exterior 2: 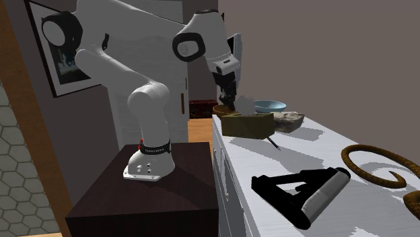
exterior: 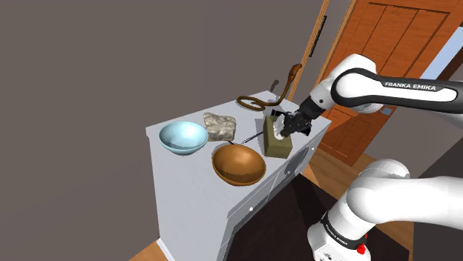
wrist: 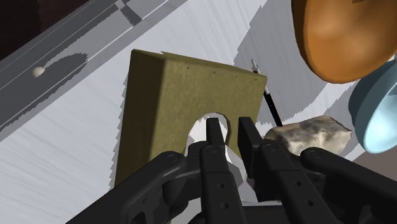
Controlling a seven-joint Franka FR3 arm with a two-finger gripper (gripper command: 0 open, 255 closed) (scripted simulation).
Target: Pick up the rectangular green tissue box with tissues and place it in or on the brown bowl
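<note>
Pincer [wrist: 230, 135] clamped on olive-green tissue box [wrist: 168, 95] at tissue opening. Box stands on white bench [exterior: 189, 196], near brown bowl [exterior: 239, 164], on shoulder view's right.

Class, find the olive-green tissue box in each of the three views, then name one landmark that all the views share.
Shoulder view: the tissue box stands right of centre, just right of the brown bowl.
Second exterior view: the tissue box is at the centre, in front of the light blue bowl.
Wrist view: the tissue box is directly ahead of the gripper.
Shared landmark: the light blue bowl.
</note>
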